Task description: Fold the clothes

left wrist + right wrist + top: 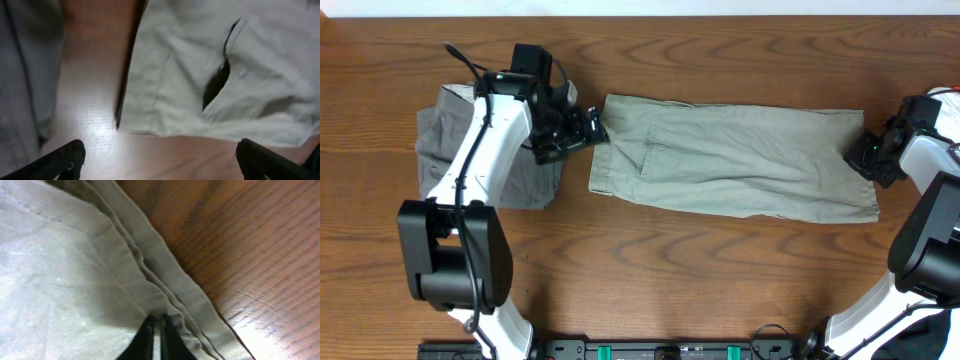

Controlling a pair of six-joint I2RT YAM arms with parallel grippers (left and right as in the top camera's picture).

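Note:
Light khaki-grey shorts [730, 160] lie flat across the middle of the table, folded lengthwise. Darker grey shorts [445, 150] lie folded at the left. My left gripper [592, 128] is open and empty at the left end of the khaki shorts; in the left wrist view its fingertips [160, 162] hover over bare wood just short of the cloth edge and pocket slit [217, 82]. My right gripper [865, 155] is shut on the right end of the khaki shorts; in the right wrist view the fingers [159, 335] pinch the hemmed edge [165, 275].
The wooden table [650, 260] stretches to the front. The left arm lies over part of the darker shorts. The arm bases stand at the front edge.

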